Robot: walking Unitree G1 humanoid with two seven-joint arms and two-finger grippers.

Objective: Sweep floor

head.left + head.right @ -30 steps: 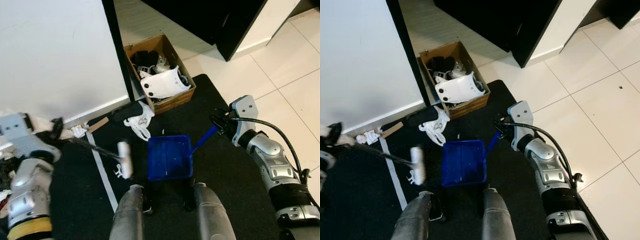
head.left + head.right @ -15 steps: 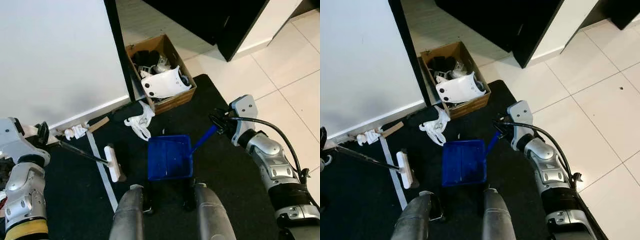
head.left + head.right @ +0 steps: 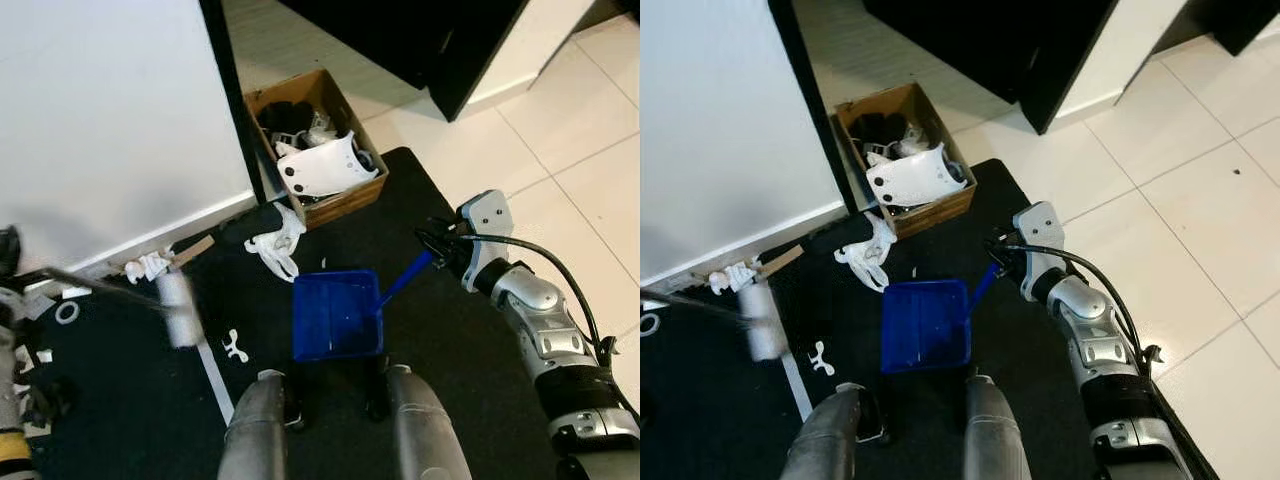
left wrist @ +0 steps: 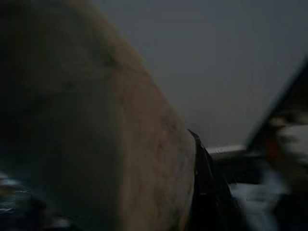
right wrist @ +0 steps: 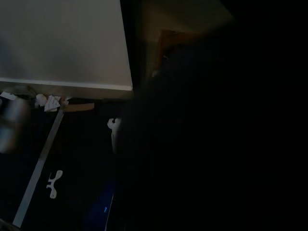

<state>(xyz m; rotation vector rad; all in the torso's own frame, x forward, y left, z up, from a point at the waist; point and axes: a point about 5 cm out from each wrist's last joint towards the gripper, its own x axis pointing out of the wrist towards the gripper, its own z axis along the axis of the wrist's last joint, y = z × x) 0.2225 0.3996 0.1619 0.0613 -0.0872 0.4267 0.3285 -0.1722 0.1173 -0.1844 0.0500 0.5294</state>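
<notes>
Left eye view: The blue dustpan [image 3: 337,315] lies flat on the black mat [image 3: 440,350], just ahead of the robot's legs. The right gripper [image 3: 432,250] is at the top of the pan's blue handle, which runs up into it; whether its fingers are pressed on the handle cannot be told. The brush head [image 3: 179,307], a grey blur, has swung out toward the robot's left since half a second ago, away from the pan. A small white scrap [image 3: 235,345] now lies bare on the mat where the brush had been.

Right eye view: The brush head sits near the grey tape line [image 3: 795,375], with crumpled paper [image 3: 728,276] by the wall [image 3: 710,130] and a white bag [image 3: 868,256] beside the cardboard box [image 3: 902,160]. The backswing suggests another stroke toward the pan is being set up; the scrap has not yet been collected.

Left wrist view: Dark and blurred, with a brownish mass close to the lens and grey wall behind. The left gripper's fingers cannot be made out.

Right wrist view: Largely black. The wall, the tape line and the white scrap are faintly visible, with a hint of the blue pan below.
</notes>
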